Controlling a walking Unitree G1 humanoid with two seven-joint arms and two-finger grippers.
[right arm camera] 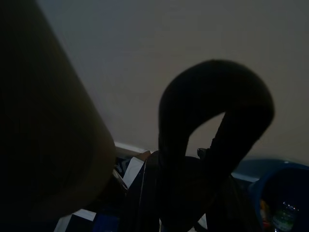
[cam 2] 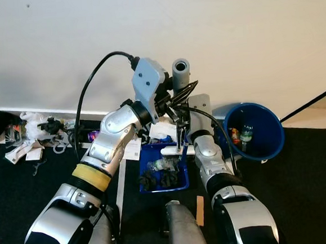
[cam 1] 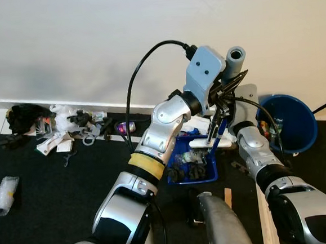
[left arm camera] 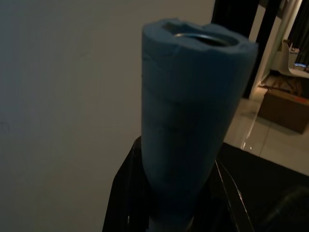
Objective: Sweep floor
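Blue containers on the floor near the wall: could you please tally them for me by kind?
Round blue plastic bucket: 1
Rectangular blue plastic dustpan tray holding dark debris: 1
Total: 2

Handle (cam 1: 236, 59): grey-blue foam wrap. Dustpan (cam 1: 193, 166): blue, holding black scraps. Bucket (cam 1: 287, 123): dark blue. Floor (cam 1: 43, 182): black. Wall (cam 1: 89, 43): off-white, white skirting. Litter (cam 1: 56, 127): black and white mixed. Left arm (cam 1: 154, 151): silver, yellow band, pale blue wrist housing.
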